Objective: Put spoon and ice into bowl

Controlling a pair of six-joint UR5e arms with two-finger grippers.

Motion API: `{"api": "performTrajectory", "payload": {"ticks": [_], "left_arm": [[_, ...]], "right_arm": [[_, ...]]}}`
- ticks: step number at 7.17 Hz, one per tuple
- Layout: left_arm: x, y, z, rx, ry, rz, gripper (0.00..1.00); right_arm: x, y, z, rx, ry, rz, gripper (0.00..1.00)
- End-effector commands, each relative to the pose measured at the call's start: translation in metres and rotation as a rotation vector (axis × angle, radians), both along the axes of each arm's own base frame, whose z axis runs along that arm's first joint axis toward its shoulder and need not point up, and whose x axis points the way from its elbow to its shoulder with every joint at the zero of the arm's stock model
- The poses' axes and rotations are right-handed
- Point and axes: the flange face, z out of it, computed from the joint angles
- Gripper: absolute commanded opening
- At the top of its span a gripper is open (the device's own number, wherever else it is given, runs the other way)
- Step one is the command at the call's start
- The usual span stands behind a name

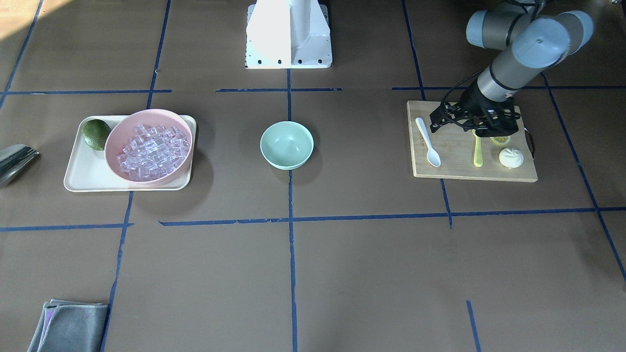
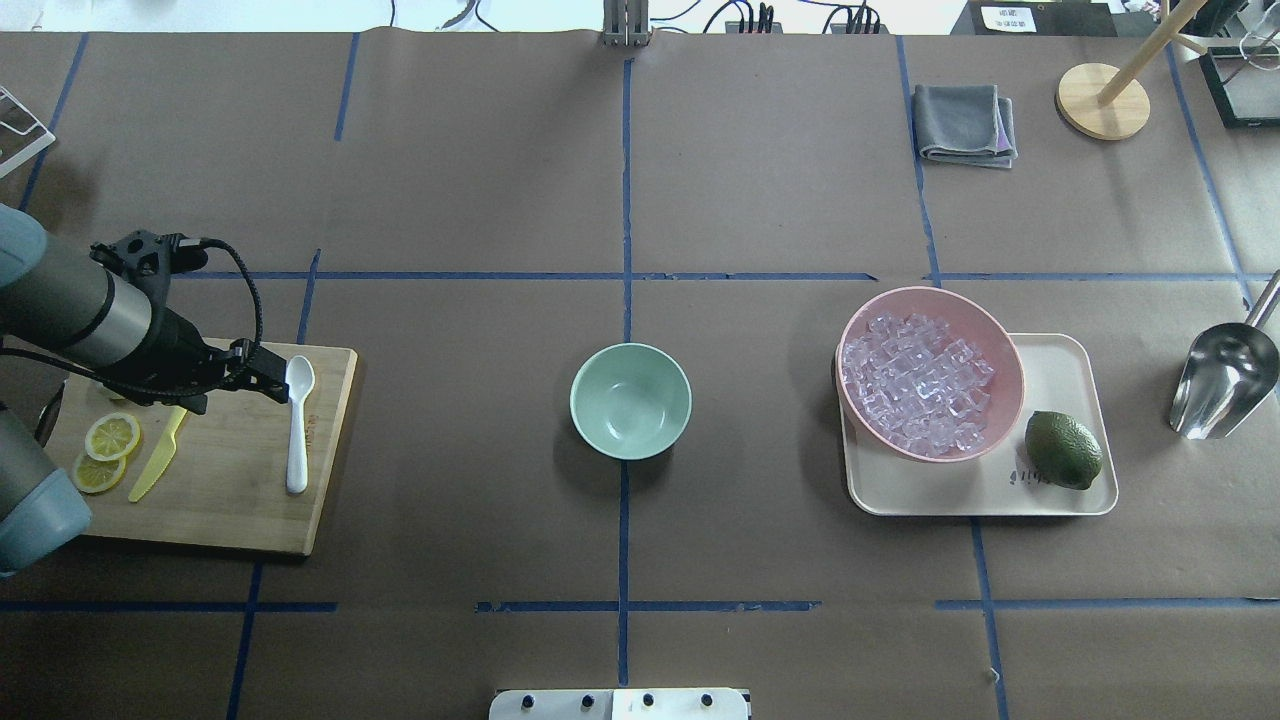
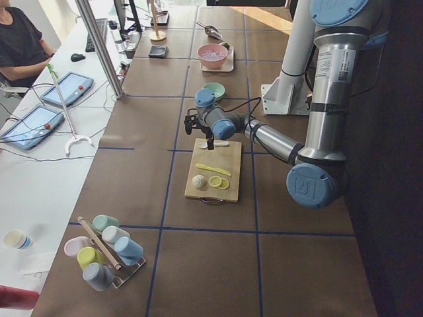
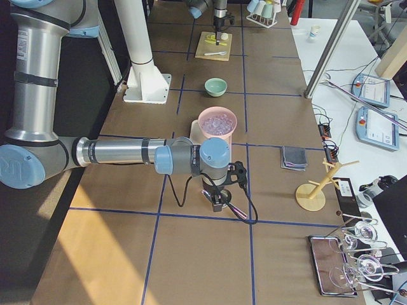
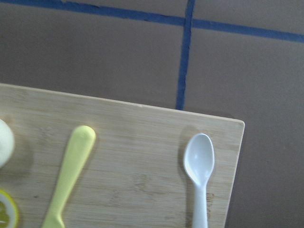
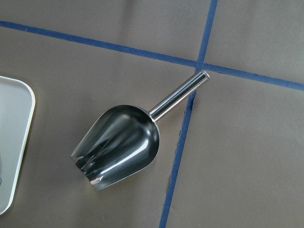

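Brown paper crossed with blue tape covered the desk [image 2: 450, 150]. A bamboo board [image 2: 230, 500] lay at the robot's left. At its right a cream tray [image 2: 950, 490] carried a pink bowl [image 2: 930, 295] heaped with the ice [image 2: 920, 385], a pile of clear cubes. An avocado [image 2: 1063, 450] sat just beside that bowl on the tray. The mint-green bowl [image 2: 630, 400] stood on the centre tape line, between board and tray and well apart from both. A steel scoop [image 2: 1225, 380] lay on the desk beyond the tray's outer edge. The spoon [image 2: 297, 430] lay flat on the board near the edge facing the mint-green bowl, its head pointing away from the robot. A yellow-green knife [image 2: 158, 455] lay apart from it, with lemon slices [image 2: 110, 437] on its far side. The left hand [image 2: 268, 382] hung over the board just beside the spoon's head, and the spoon was not in its grip. Its fingers were parted. The right hand [image 4: 218, 202] hovered above the scoop, and its fingers were parted too.
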Motion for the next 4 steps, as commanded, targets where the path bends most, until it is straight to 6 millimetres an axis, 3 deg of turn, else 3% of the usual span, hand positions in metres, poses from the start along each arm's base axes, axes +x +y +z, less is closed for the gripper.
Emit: {"api": "performTrajectory", "payload": {"ticks": [1, 2, 3, 4], "left_arm": [[0.032, 0.011, -0.004, 0.033, -0.031, 0.004, 0.98], [0.033, 0.011, 0.000, 0.034, -0.047, -0.006, 0.98], [0.052, 0.021, 0.009, 0.064, -0.101, -0.021, 0.98], [0.056, 0.021, 0.005, 0.065, -0.103, -0.016, 0.98]], "right_arm": [[-0.002, 0.000, 0.000, -0.001, 0.000, -0.001, 1.00], [-0.004, -0.001, 0.000, -0.003, 0.000, -0.003, 1.00], [-0.004, -0.001, 0.000, -0.003, -0.002, -0.003, 1.00], [-0.004, -0.001, 0.000, -0.004, -0.002, -0.002, 1.00]]}}
